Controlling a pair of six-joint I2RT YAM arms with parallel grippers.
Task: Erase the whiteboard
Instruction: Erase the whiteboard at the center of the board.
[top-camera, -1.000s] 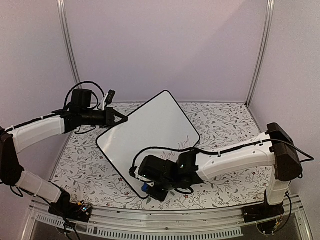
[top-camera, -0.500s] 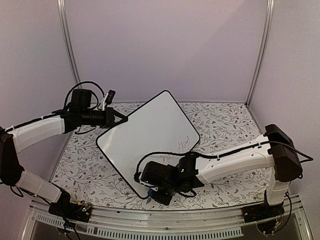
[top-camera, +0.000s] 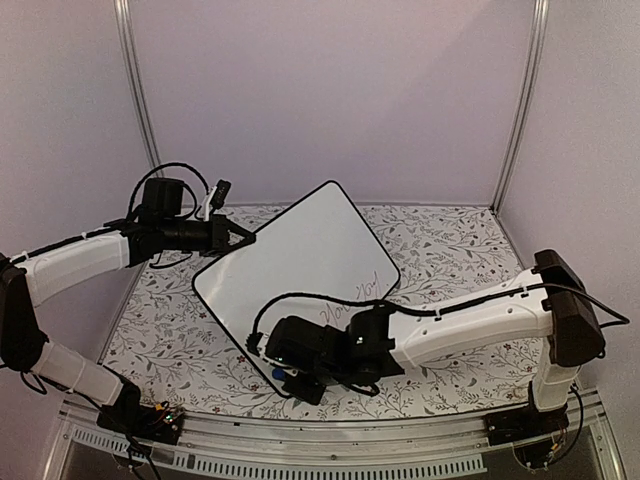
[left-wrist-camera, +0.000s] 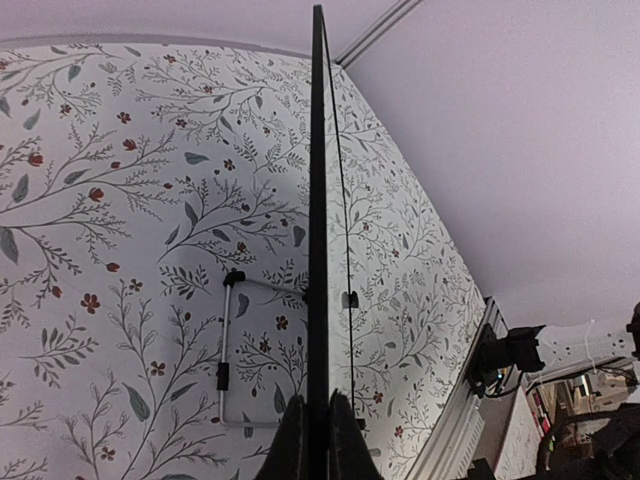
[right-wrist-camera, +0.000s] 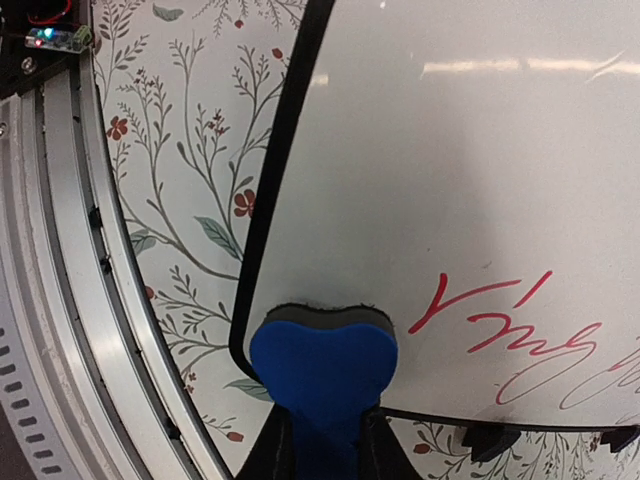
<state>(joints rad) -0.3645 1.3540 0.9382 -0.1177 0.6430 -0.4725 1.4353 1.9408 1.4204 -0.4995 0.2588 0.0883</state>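
The whiteboard (top-camera: 300, 260) stands tilted on the flowered table, its white face toward the camera, with red handwriting (top-camera: 352, 296) low on its right side. My left gripper (top-camera: 243, 238) is shut on the board's upper left rim. In the left wrist view the whiteboard (left-wrist-camera: 318, 200) shows edge-on, with the left gripper (left-wrist-camera: 318, 425) clamped on it. My right gripper (top-camera: 292, 377) is shut on a blue eraser (right-wrist-camera: 323, 360), whose dark felt presses the whiteboard (right-wrist-camera: 450, 150) at its near corner. The red writing (right-wrist-camera: 500, 325) lies just right of the eraser.
The board's wire stand (left-wrist-camera: 225, 350) rests on the flowered cloth (top-camera: 450, 250) behind it. A metal rail (top-camera: 330, 440) runs along the table's near edge, close under the right wrist. A small lit circuit board (right-wrist-camera: 55, 38) sits on that rail. Walls close in three sides.
The right arm has carried the eraser a little left, still at the board's near corner. The left arm and the board have not moved.
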